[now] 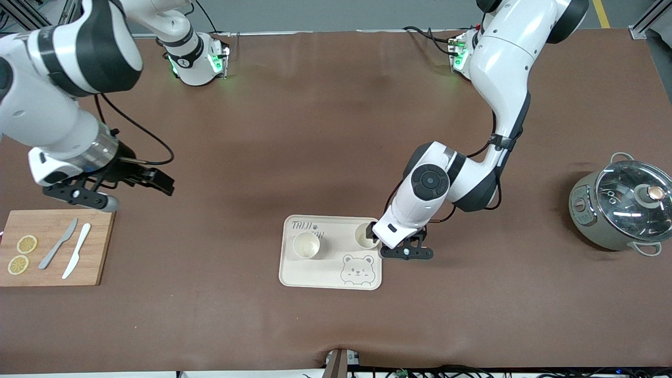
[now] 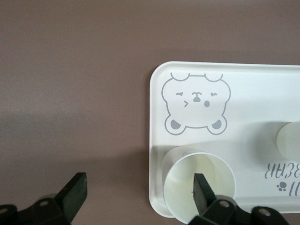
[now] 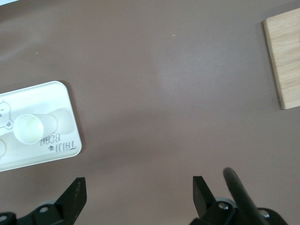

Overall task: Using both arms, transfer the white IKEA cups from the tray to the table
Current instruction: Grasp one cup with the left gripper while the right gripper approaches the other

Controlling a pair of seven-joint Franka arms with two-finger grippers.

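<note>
**Left gripper hovers over a cup's rim at the tray's edge**

The left gripper (image 2: 139, 193) stands open, one finger (image 2: 202, 188) above the nearest cup (image 2: 187, 176), the other finger over the brown table (image 2: 70, 70). The cup stands on the tray (image 2: 253, 84) beside the bear face (image 2: 197, 103); a second cup (image 2: 289, 139) shows partly at the frame's edge

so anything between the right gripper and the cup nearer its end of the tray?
Nothing visible. The right gripper is open over bare table beside the cutting board; only brown sheet lies between it and that cup.
</note>
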